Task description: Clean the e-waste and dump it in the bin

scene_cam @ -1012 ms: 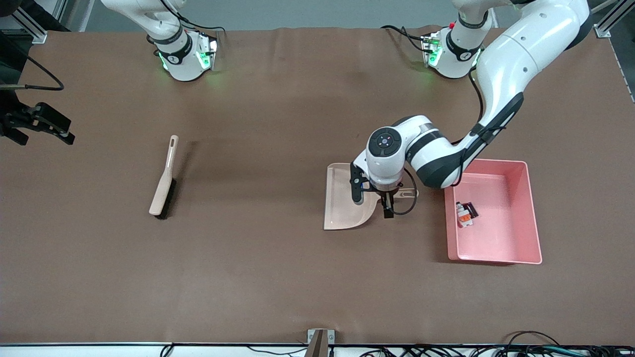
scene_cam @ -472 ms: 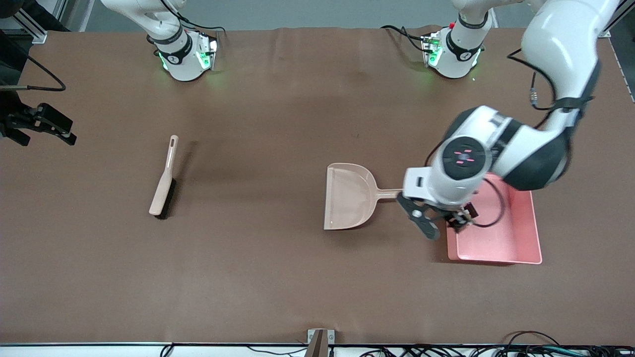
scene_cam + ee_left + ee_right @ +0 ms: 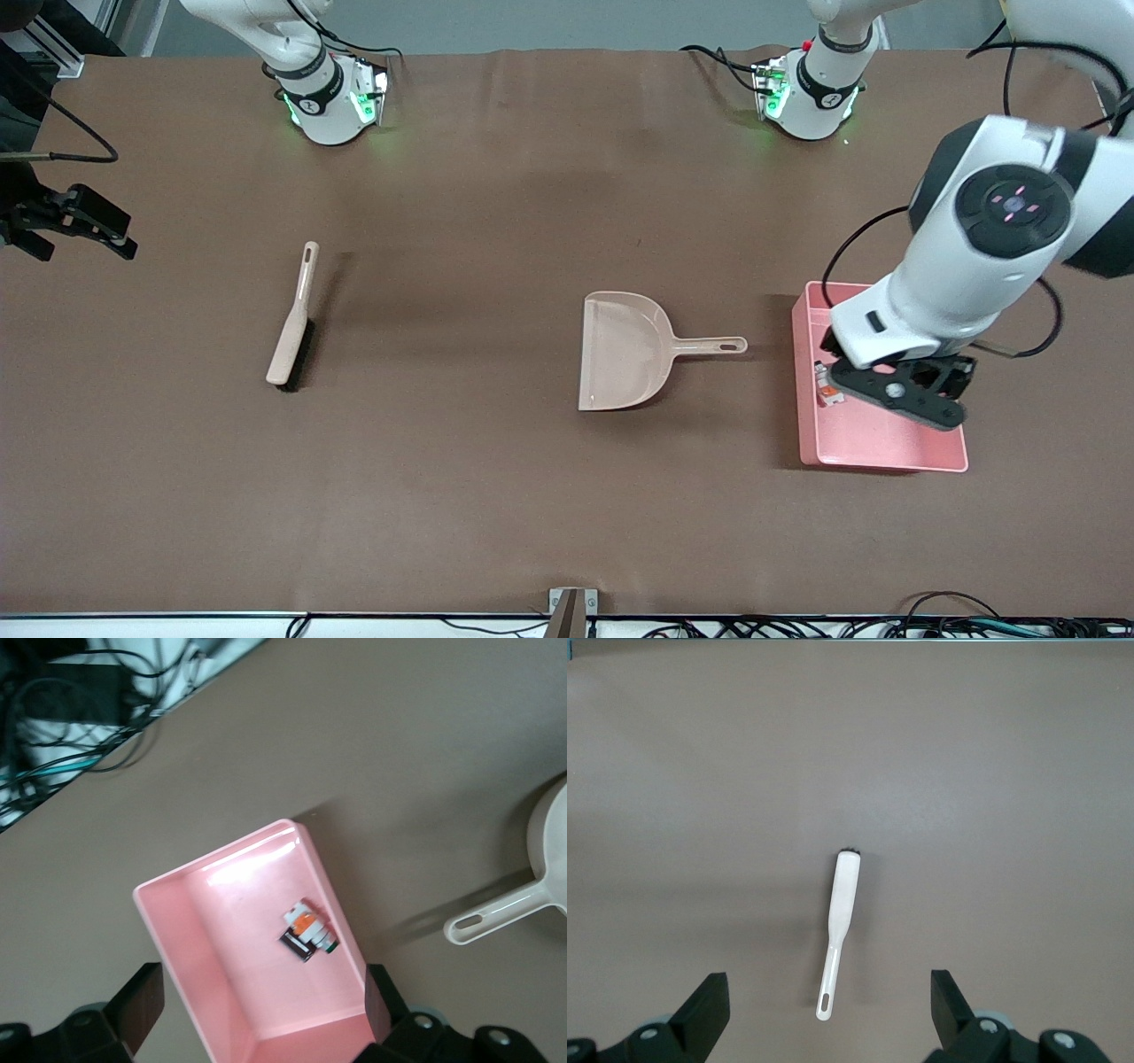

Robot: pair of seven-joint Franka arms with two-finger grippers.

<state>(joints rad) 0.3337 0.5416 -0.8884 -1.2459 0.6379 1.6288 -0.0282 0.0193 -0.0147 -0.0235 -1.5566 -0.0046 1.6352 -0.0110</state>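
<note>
We see the left hand up in the air over the large rectangular pink plastic tub with low walls. Its two black fingers are spread wide and they hold nothing. In the left wrist view the tub lies between the two fingers, below them. Inside the tub lie the two tiny electronic parts, touching each other, close to the wall on the dustpan's side: the small white part with green and orange marks and the dark maroon-black cylinder. In the front view only the white part shows; the hand covers the rest.

Near the tub, toward the right arm's end of the bench, the beige plastic dustpan with a handle lies flat on the brown bench; its handle points to the tub. Well apart from it, more toward the right arm's end, lies the beige hand brush with dark bristles.

The right hand waits high over this brush, with its fingers also spread and empty.
</note>
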